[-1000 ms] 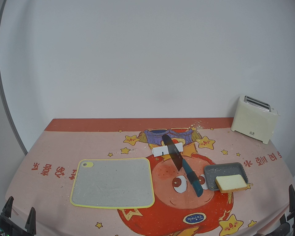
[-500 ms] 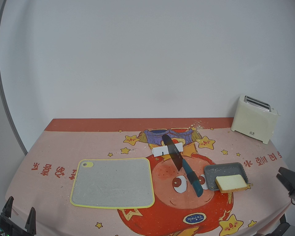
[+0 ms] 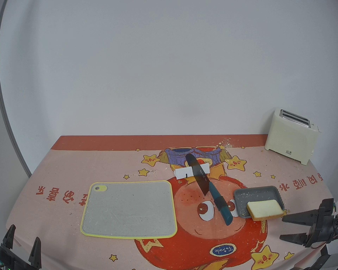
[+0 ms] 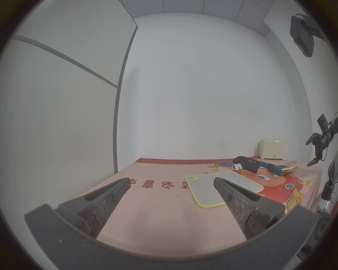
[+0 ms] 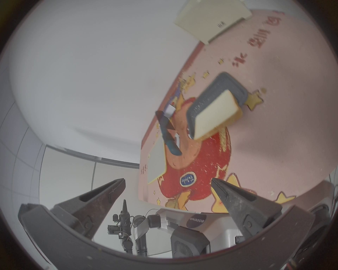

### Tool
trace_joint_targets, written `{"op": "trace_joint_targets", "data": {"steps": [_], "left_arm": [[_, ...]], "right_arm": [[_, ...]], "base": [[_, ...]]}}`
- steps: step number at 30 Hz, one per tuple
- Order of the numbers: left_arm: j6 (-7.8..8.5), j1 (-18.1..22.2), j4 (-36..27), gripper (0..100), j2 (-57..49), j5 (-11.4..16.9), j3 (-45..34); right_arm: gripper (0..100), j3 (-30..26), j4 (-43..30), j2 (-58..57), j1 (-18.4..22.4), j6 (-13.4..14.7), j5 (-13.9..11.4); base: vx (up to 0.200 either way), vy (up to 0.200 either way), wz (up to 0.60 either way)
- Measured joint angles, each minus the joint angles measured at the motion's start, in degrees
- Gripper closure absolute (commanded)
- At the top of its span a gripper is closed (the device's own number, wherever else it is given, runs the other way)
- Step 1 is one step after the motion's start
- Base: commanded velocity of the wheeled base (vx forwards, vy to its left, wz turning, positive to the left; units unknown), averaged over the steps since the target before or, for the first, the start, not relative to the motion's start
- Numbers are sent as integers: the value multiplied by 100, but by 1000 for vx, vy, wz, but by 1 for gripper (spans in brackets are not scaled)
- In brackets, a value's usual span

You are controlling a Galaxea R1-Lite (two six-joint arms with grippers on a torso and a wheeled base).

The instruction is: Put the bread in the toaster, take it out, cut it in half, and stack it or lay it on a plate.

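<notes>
A pale bread slice [image 3: 264, 209] [image 5: 215, 115] lies on the front edge of a small grey plate [image 3: 256, 194] [image 5: 225, 83] right of centre. The cream toaster [image 3: 291, 135] [image 5: 213, 15] stands at the table's far right corner, slots up. A dark knife with a teal handle [image 3: 220, 203] leans on a white holder [image 3: 192, 172] at mid-table. A grey cutting board with a yellow rim [image 3: 129, 209] [image 4: 221, 187] lies to the left. My right gripper [image 3: 286, 227] hangs open just right of the plate, fingers pointing at the bread. My left gripper [image 3: 21, 242] [image 4: 169, 198] is open at the table's near left corner.
The table wears a pink cartoon cloth [image 3: 105, 161] with crumbs on it. A white wall stands close behind the table. Bare cloth lies between the plate and the toaster.
My right gripper has swung in from the right edge of the head view and turned, its open fingers now pointing left toward the bread. The left gripper and the table's things have not moved.
</notes>
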State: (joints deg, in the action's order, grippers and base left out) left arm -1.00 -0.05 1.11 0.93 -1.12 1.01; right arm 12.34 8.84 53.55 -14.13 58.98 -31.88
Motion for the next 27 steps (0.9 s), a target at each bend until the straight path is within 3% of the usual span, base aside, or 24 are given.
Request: {"op": "trace_joint_targets", "data": {"steps": [5, 17, 27], "left_arm": [[-1, 5, 1, 0, 0, 0, 0], [0, 5, 0, 0, 0, 0, 0], [0, 5, 1, 0, 0, 0, 0]], "right_arm": [[0, -118, 38, 291, 57, 318, -94], [0, 11, 925, 1028, 291, 1687, -112], [0, -105, 1462, 1836, 347, 1796, -102]], "base": [[0, 0, 0], [0, 0, 0], [0, 0, 0]]}}
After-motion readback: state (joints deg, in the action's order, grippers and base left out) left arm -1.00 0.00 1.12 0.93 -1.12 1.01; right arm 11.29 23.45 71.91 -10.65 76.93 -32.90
